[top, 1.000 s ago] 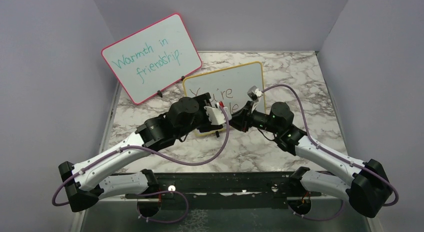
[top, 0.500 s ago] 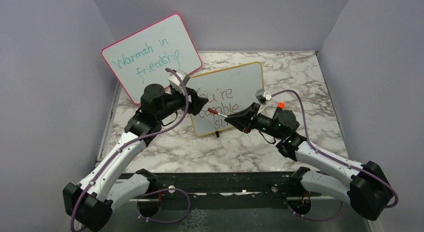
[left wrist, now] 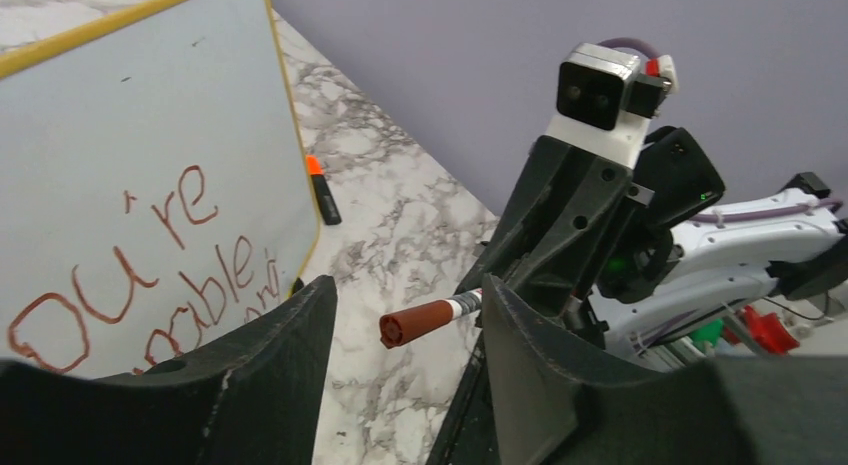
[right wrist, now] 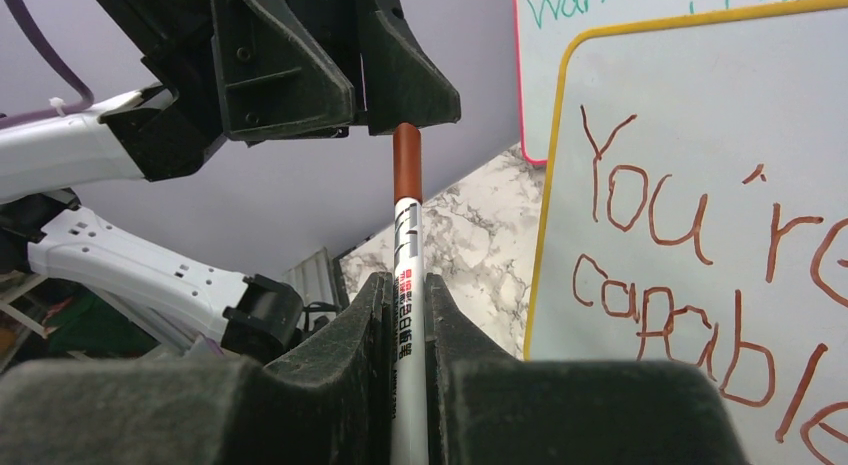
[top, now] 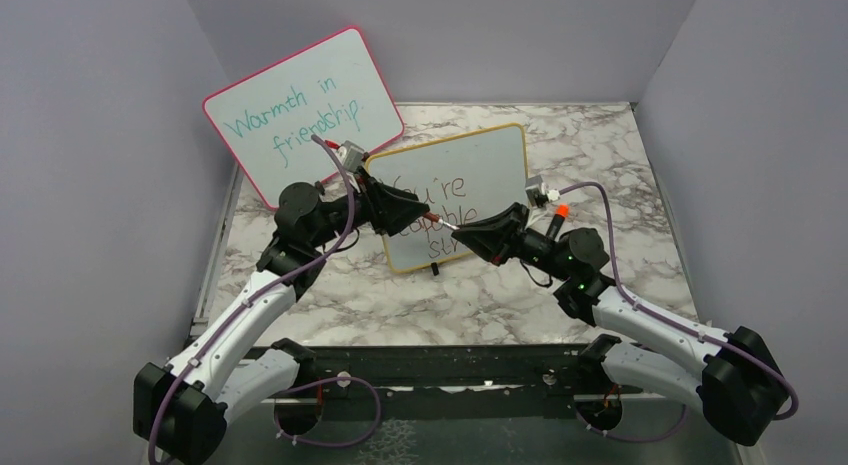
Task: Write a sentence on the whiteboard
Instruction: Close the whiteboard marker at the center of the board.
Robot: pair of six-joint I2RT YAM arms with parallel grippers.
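Observation:
The yellow-framed whiteboard stands upright mid-table, also seen in the right wrist view. On it is the red-brown sentence "You're capable" with a third line started; in the top view the sentence is partly hidden by the grippers. My right gripper is shut on a white marker, which points its red-brown capped end at the left arm. In front of the board my left gripper stands open. The capped end lies between its fingers, with a gap on each side.
The larger pink-framed board with teal writing leans at the back left. A black marker with an orange cap lies on the marble table by the whiteboard's right edge. Purple walls close in three sides.
The left arm swung off the board's front to the left, then brought its gripper round the marker's capped end. Its jaws have narrowed slightly. The right gripper raised the marker a little.

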